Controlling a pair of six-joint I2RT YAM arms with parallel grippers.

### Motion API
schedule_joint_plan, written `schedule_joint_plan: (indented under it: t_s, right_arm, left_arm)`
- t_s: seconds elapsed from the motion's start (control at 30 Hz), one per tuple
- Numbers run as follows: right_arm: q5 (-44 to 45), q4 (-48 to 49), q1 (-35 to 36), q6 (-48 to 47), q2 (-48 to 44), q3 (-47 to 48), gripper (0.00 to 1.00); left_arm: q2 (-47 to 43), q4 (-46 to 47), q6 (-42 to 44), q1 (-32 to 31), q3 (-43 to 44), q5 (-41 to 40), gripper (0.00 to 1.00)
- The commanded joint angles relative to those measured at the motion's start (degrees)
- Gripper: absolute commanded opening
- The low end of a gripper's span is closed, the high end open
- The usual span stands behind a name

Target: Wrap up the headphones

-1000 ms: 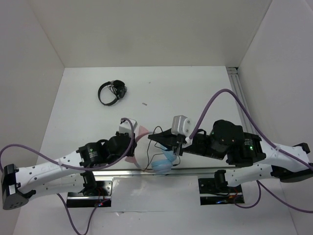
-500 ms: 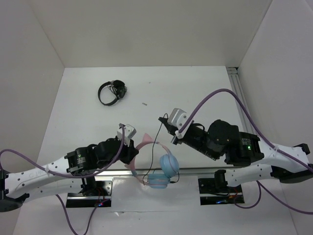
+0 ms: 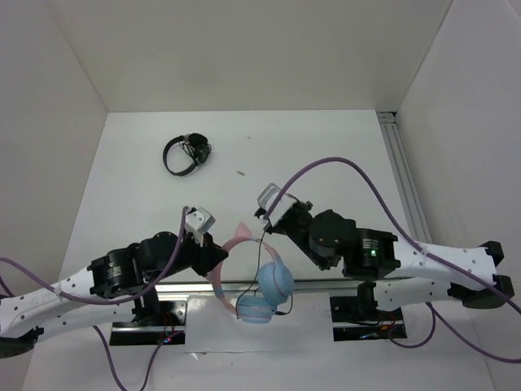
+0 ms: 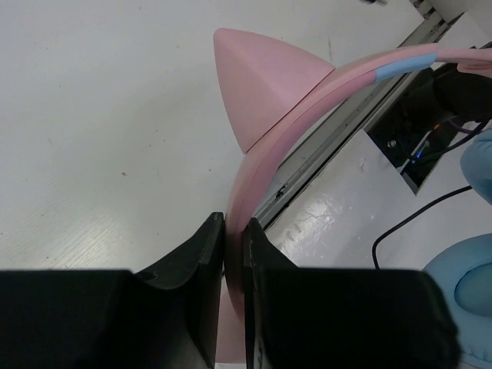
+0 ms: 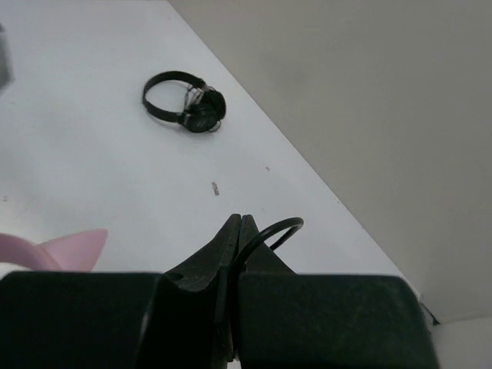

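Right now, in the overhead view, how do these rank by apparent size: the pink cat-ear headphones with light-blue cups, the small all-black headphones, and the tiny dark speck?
1. Pink cat-ear headphones with light-blue cups, clearly largest, though held up nearer the camera.
2. Small all-black headphones.
3. Tiny dark speck.

One pink headphones [image 3: 275, 281], one black headphones [image 3: 196, 149]

the headphones [image 3: 256, 287] hang over the near edge of the surface [image 3: 326, 155], between the two arms. the left jaws hold the band from the left. the right jaws sit just behind, pinching the cable [image 5: 269, 226]. the small headphones [image 3: 186, 152] lie far back on the left.
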Motion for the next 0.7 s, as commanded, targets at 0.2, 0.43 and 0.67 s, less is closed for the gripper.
schedule_joint_plan:
  t_s: [0.2, 0.43, 0.67]
  right_arm:
    - [-13.16, 12.55, -24.75, 9.88, 11.19, 3.32, 0.00]
    - [-36.62, 13.90, -46.46, 14.90, 15.67, 5.87, 0.00]
    - [-54.56, 21.63, -56.86, 18.23, 18.65, 2.19, 0.00]
  left_arm:
    - [1.36, 5.47, -0.46, -0.21, 6.93, -4.05, 0.00]
    - [8.12, 10.12, 0.41, 0.49, 11.58, -12.32, 0.00]
    - [15.43, 19.60, 1.65, 13.57, 17.75, 1.78, 0.00]
